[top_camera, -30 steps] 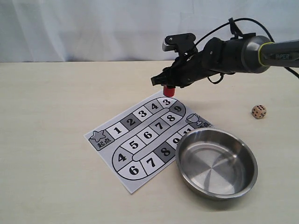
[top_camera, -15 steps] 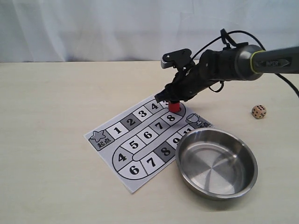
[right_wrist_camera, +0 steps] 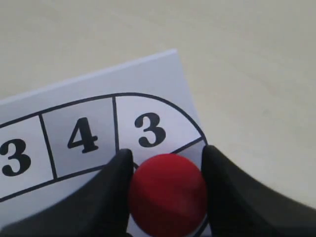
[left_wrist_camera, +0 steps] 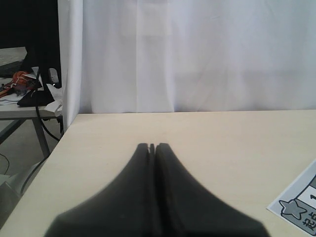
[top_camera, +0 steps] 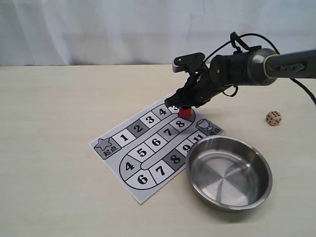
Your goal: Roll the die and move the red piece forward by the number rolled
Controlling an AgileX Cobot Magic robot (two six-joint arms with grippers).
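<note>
At the bend of the board (top_camera: 148, 153), the red piece (top_camera: 185, 113) is clamped upright by the right hand (top_camera: 183, 104) for clean placement; the left hand (left_wrist_camera: 152, 148) is closed, empty.

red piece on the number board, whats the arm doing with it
The right gripper has the red piece between its jaws at the far bend of the numbered game board, just past the outer square 3. Whether it rests on the paper is unclear. The die lies on the table, outside the steel bowl. The left gripper is shut, off the board.
</note>
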